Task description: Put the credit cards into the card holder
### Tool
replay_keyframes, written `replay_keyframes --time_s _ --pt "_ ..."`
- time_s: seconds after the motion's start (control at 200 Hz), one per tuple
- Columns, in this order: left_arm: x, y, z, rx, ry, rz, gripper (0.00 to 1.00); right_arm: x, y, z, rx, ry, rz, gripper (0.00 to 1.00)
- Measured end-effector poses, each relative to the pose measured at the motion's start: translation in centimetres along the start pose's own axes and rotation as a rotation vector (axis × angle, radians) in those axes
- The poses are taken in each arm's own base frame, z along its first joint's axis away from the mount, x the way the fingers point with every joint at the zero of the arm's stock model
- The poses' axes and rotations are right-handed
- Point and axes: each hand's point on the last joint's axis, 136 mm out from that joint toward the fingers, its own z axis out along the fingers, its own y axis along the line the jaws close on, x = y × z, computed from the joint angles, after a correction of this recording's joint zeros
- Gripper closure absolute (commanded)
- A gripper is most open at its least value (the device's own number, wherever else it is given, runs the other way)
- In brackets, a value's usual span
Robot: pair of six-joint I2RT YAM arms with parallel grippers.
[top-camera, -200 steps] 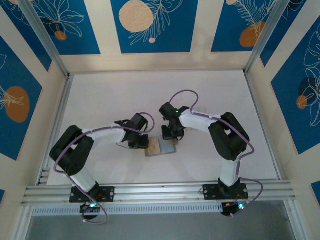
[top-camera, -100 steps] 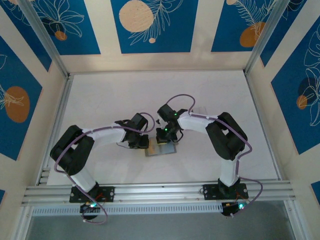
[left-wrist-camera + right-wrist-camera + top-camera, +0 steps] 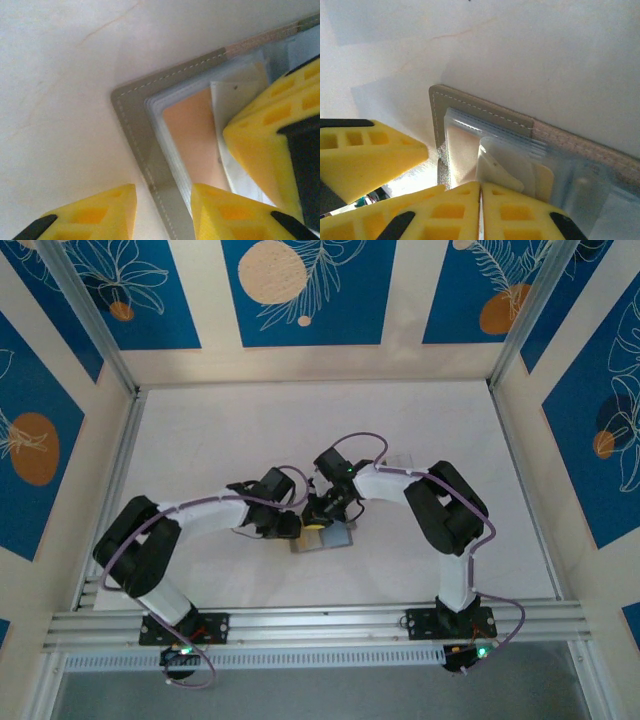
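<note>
The left gripper [image 3: 162,195] has spread its yellow fingers since a second ago. They now stand apart over the corner of the flat grey stitched card holder [image 3: 132,120]. The right gripper [image 3: 480,192] has slid over the holder's middle. Its fingers are pressed nearly together beside a thin pale white card [image 3: 495,162] in the clear pockets. I cannot tell if it pinches the card. The holder lies on the white table [image 3: 55,75].

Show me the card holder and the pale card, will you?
card holder [image 3: 131,107]: left wrist view, stitched grey corner.
pale card [image 3: 233,102]: left wrist view, bare upper part.
</note>
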Motion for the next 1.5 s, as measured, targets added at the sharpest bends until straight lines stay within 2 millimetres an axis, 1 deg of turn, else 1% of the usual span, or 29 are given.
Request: replay_keyframes --time_s 0.165,0.245,0.42,0.655,0.82,0.96,1.015,1.085,1.12,1.205,1.336,1.421,1.501 --pt "0.0 0.4 -1.8 -0.018 -0.048 0.001 0.62 -0.1 0.4 0.4 -0.032 0.012 0.012 0.81" --pt "-0.1 0.5 -2.3 -0.021 -0.064 0.002 0.61 -0.3 0.9 0.5 -0.053 0.018 0.016 0.79" --pt "0.0 0.7 -2.8 -0.028 -0.074 0.002 0.61 -0.6 2.5 0.4 -0.117 0.025 0.008 0.76" --pt "0.2 0.9 -3.0 -0.037 -0.076 -0.001 0.60 -1.6 5.4 -0.6 -0.212 0.016 -0.038 0.75" --pt "0.2 0.9 -3.1 -0.036 -0.082 -0.005 0.60 -1.9 6.6 -2.1 -0.251 -0.003 -0.071 0.75" --pt "0.2 1.0 -3.4 -0.036 -0.088 -0.006 0.64 -2.2 7.3 -5.0 -0.257 -0.066 -0.106 0.76" --pt "0.3 1.0 -3.4 -0.039 -0.084 -0.002 0.67 -2.6 6.9 -6.2 -0.231 -0.105 -0.107 0.81" --pt "0.3 0.9 -3.5 -0.039 -0.081 0.008 0.71 -3.0 5.9 -7.0 -0.184 -0.140 -0.095 0.89" --pt "0.2 0.7 -3.6 -0.038 -0.081 0.012 0.74 -3.1 5.1 -7.0 -0.158 -0.146 -0.084 0.93" --pt "-0.7 -0.5 -3.5 -0.029 -0.080 0.033 0.80 -2.5 2.2 -6.2 -0.072 -0.139 -0.039 0.98" --pt "-2.2 -2.6 -2.8 -0.014 -0.078 0.074 0.83 -0.6 -1.4 -5.0 0.044 -0.098 0.034 1.00" --pt "-2.6 -3.4 -2.0 -0.013 -0.063 0.084 0.85 0.2 -2.8 -4.7 0.097 -0.086 0.057 1.00" --pt "-2.8 -3.5 -1.0 -0.021 -0.046 0.084 0.85 0.5 -3.8 -4.5 0.138 -0.084 0.072 1.00"
